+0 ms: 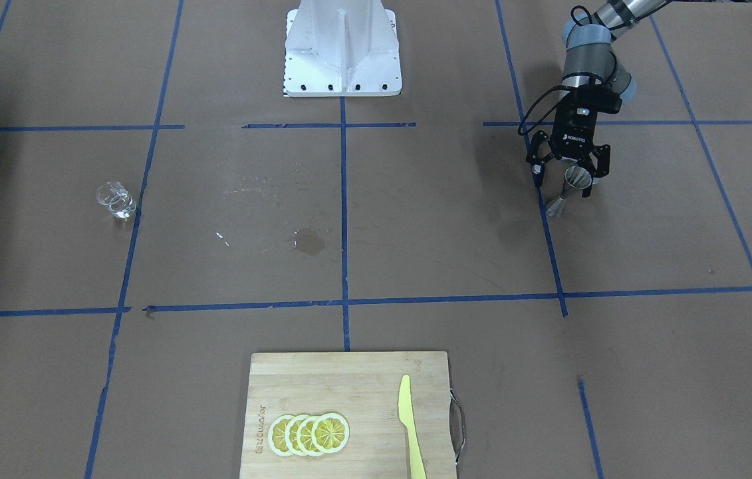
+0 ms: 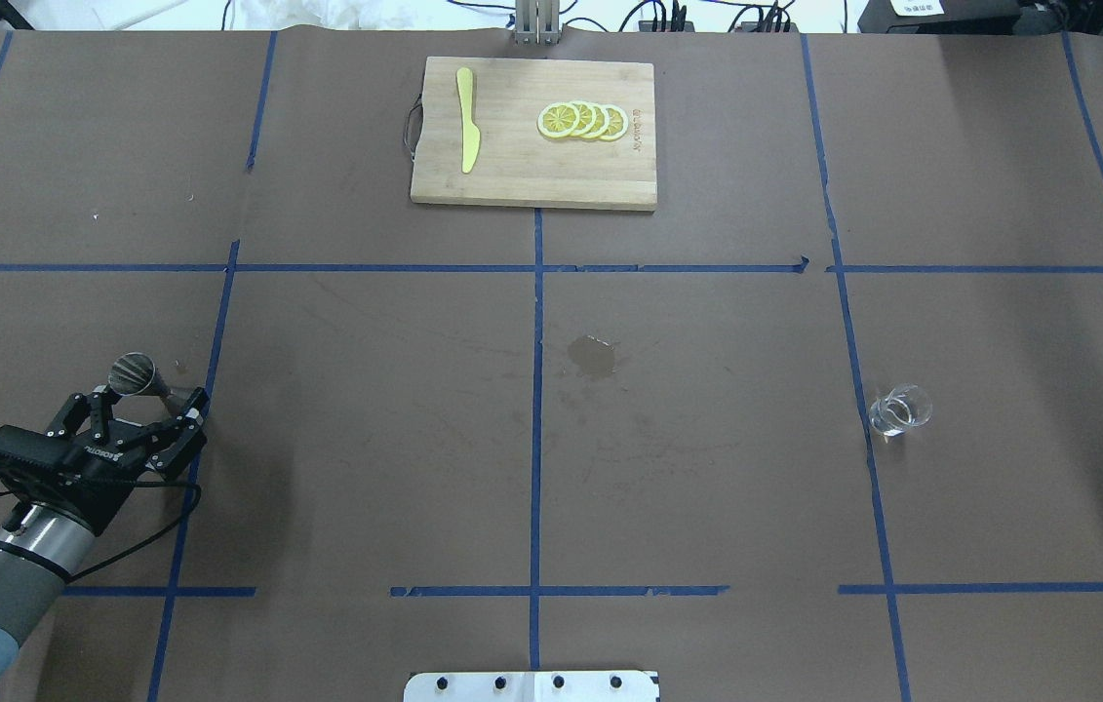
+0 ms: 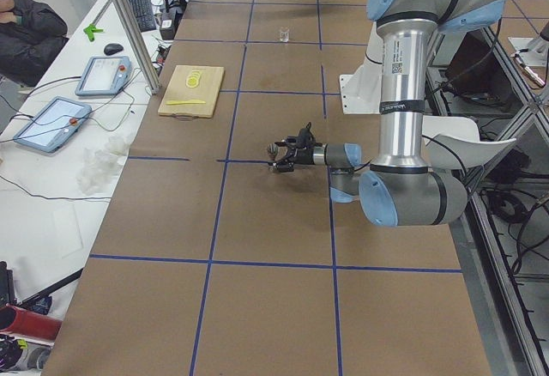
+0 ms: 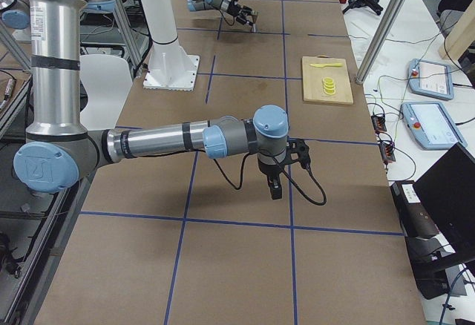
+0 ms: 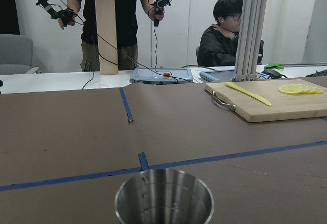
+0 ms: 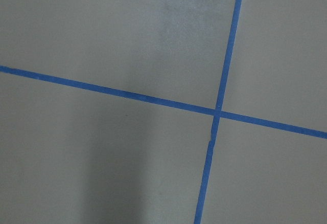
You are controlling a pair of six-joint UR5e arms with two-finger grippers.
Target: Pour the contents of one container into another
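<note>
Left gripper point(image 1: 565, 183): jaws wide, one finger on either side of the jigger point(image 2: 135, 371). No pad can be seen pressing on it, so you have hold of nothing yet.

Jigger: upright on the table at the robot's far left, mouth up. The left wrist view shows the mouth low and centred.

Glass point(image 2: 897, 409): upright on the robot's right, just beside a tape line and well apart from the jigger. Contents: cannot tell.

Right gripper point(image 4: 274, 185): points down over a tape crossing. Open or shut: open.

Judged step: grip the jigger and bring it in toward the middle, where the glass can reach it.

Notes for a clean grasp:
- Centre first. In the front view the jigger sits nearer one finger, and uneven contact would likely tip it on its narrow foot.
- Aim your pads at the waist. The cones are smooth and sloped, so a pinch on a slope may squeeze it out.
- Close slowly, lift straight and keep the mouth level.
- Set it down off the dark stain point(image 2: 593, 356), which looks wet.
- The mouth is small, so you will need the glass lip right over it and a slow tilt.
</note>
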